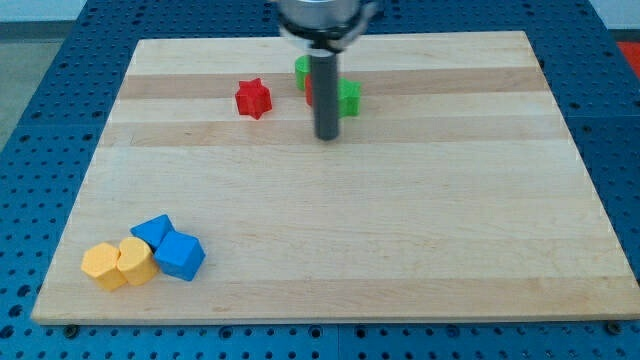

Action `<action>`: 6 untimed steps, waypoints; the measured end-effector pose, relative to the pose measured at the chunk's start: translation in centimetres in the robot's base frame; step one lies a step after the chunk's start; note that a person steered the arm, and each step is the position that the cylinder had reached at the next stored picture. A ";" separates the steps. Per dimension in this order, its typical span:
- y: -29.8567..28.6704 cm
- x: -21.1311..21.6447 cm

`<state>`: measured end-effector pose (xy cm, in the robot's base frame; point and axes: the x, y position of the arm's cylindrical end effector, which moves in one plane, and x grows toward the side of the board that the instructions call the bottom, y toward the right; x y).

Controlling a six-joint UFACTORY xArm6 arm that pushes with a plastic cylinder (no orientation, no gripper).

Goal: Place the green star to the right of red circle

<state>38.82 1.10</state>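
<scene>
The green star (349, 97) lies near the top middle of the board, just right of my rod. The red circle (311, 92) is mostly hidden behind the rod; only a red sliver shows at the rod's left, and the star seems to touch or nearly touch it. Another green block (302, 70), shape unclear, sits just above the red circle. My tip (327, 136) rests on the board just below these three blocks, a little below and left of the green star.
A red star (254, 98) lies left of the cluster. At the bottom left sit two blue blocks (153, 232) (181, 256) and two yellow blocks (103, 267) (137, 260), packed together. The wooden board (400, 230) lies on a blue perforated table.
</scene>
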 end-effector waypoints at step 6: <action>3.1 -4.5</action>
